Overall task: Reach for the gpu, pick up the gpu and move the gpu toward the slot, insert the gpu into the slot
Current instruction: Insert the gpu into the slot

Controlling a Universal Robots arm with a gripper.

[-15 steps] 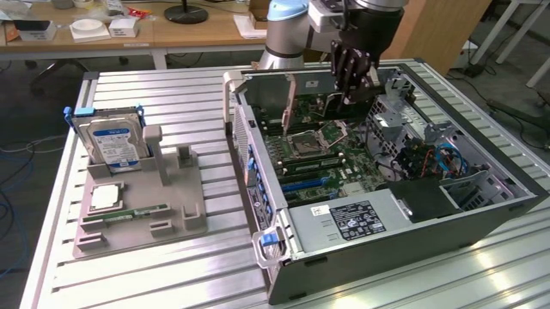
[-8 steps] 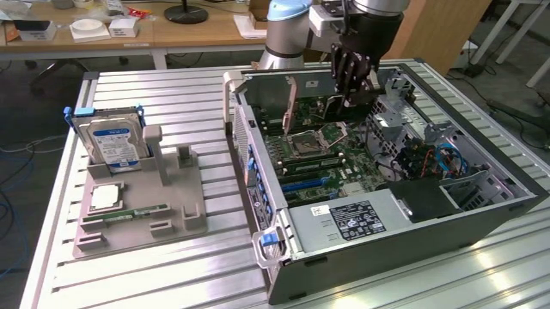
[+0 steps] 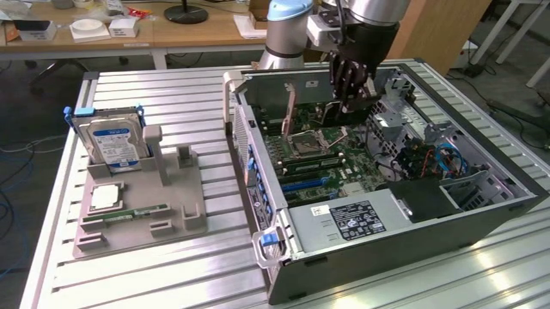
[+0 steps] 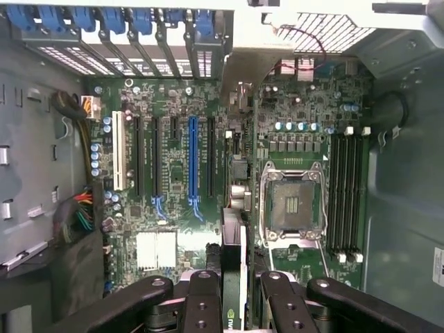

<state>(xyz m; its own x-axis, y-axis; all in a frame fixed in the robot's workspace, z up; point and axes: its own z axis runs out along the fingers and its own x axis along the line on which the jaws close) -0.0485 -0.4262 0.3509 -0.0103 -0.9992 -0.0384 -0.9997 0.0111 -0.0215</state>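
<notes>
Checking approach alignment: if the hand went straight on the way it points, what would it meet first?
Probably the green motherboard between the blue slot and the CPU socket, touched first by the gpu the hand grips; depth unclear.

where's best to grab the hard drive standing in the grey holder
Likely from above, jaws across its two broad faces near the top: the hard drive stands upright in the grey holder, lower part sunk in it, upper part free.

UR arm [image 3: 378,9] is seen pointed straight down, vert.; gripper [image 3: 352,103] is clamped, approx. half-closed, on the gpu [image 4: 234,257].
</notes>
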